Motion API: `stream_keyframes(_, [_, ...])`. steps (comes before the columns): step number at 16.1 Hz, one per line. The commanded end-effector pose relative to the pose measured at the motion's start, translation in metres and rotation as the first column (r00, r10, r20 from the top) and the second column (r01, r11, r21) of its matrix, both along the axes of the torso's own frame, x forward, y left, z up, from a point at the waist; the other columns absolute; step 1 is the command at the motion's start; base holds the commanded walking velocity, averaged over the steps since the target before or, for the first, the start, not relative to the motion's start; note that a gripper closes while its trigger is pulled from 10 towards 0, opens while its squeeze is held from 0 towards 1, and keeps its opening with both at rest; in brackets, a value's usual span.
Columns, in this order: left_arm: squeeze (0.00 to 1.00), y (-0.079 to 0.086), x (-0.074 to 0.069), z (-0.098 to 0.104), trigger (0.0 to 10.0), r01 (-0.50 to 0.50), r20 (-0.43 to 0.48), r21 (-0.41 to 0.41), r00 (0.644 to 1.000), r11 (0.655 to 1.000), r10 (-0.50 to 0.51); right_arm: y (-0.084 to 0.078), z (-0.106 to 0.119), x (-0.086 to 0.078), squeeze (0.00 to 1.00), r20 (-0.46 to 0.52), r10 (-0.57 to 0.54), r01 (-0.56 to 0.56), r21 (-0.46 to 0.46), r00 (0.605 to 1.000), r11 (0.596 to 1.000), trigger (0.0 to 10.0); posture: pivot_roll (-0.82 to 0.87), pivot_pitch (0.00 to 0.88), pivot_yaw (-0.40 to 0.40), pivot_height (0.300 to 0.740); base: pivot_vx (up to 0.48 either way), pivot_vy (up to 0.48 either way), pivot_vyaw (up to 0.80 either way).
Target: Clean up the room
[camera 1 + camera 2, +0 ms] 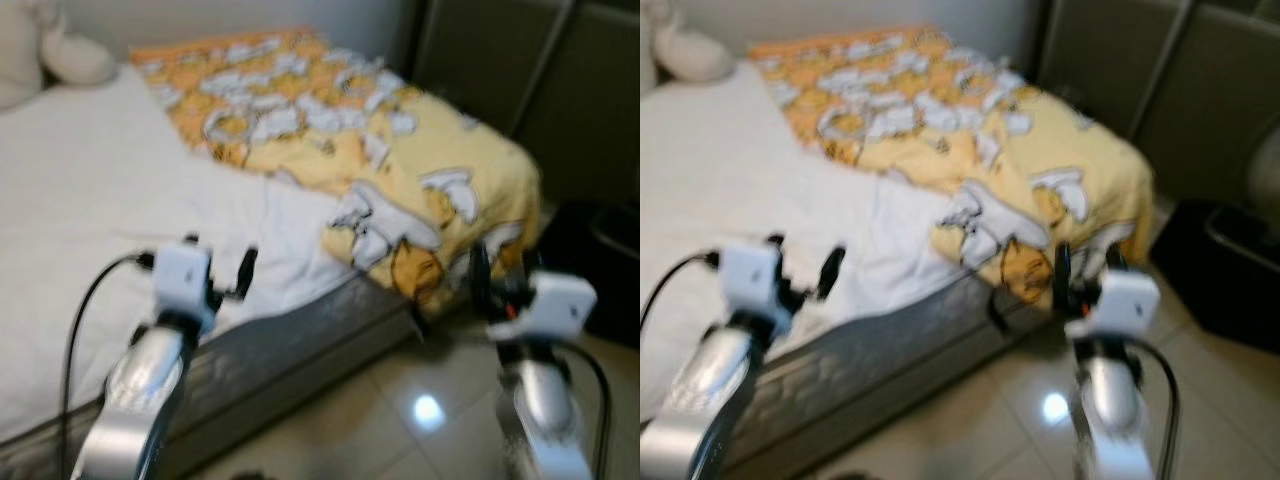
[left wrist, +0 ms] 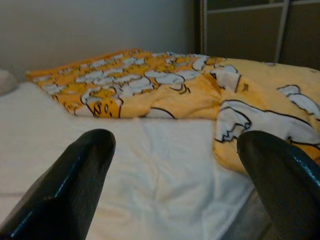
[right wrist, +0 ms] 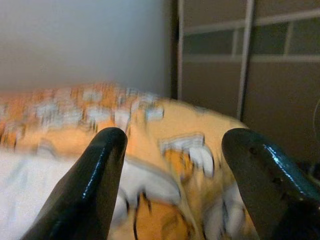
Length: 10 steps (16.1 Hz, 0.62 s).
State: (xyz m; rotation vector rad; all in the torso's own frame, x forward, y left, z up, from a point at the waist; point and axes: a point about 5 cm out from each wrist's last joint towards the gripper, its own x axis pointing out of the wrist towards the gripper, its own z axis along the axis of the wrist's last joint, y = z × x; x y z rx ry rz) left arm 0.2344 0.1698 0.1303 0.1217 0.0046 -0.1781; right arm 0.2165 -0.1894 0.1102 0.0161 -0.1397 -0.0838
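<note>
A yellow-orange blanket (image 1: 330, 120) printed with white cartoon figures lies rumpled across the far half of the bed and hangs over its near corner. White sheet (image 1: 90, 210) covers the rest of the mattress. My left gripper (image 1: 220, 262) is open above the bed's near edge, over the white sheet, with nothing between its fingers (image 2: 75, 185). My right gripper (image 1: 503, 272) is open too, raised beside the bed's corner where the blanket droops, and holds nothing. The right wrist view looks across the blanket (image 3: 165, 150). The head views are blurred.
A cream soft toy or pillow (image 1: 50, 50) rests at the bed's head. Dark sliding wardrobe doors (image 1: 540, 70) stand behind the bed on the right. A black object (image 1: 600, 260) sits on the glossy tiled floor (image 1: 400, 420) at right.
</note>
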Motion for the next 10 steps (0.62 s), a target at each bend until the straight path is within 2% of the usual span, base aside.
stream_keyframes(1, [0.0,-0.001,-0.001,0.005,10.0,0.017,0.0,-0.015,1.0,1.0,-0.017,0.003,0.0,-0.001,1.0,-0.031,0.045,-0.044,0.023,0.999,0.999,10.0,-0.03,0.0,0.018,0.74,0.0,0.0,0.0])
stream_keyframes(3, [0.0,-0.012,0.005,0.007,10.0,0.041,0.034,-0.063,0.999,0.997,-0.039,0.008,-0.001,0.007,1.0,-0.054,0.105,-0.105,0.013,0.993,0.994,10.0,-0.04,0.0,0.016,0.74,0.401,0.0,0.0])
stream_keyframes(5, [0.0,-0.016,0.013,0.007,10.0,0.025,0.044,-0.087,0.999,0.996,-0.021,0.007,0.003,0.02,1.0,-0.048,0.057,-0.058,-0.025,0.997,0.998,10.0,-0.04,0.0,0.016,0.74,0.48,0.0,0.0])
stream_keyframes(6, [0.0,-0.017,0.015,0.01,10.0,0.027,0.049,-0.094,0.999,0.995,-0.022,0.001,0.007,0.027,0.55,-0.053,0.013,-0.015,-0.035,0.999,0.999,10.0,-0.05,0.0,0.019,0.74,0.48,0.0,0.0])
stream_keyframes(7, [0.0,-0.018,0.016,0.011,10.0,0.033,0.049,-0.095,0.998,0.995,-0.029,-0.001,0.008,0.029,0.0,-0.056,-0.003,0.001,-0.039,0.998,0.999,10.0,-0.05,0.0,0.022,0.74,0.48,0.0,0.0])
stream_keyframes(10, [0.0,-0.021,0.019,0.011,10.0,0.041,0.054,-0.092,0.998,0.995,-0.037,0.001,0.007,0.035,0.0,-0.072,0.0,-0.003,-0.046,0.997,0.999,10.0,-0.05,0.0,0.028,0.74,0.48,0.0,0.0])
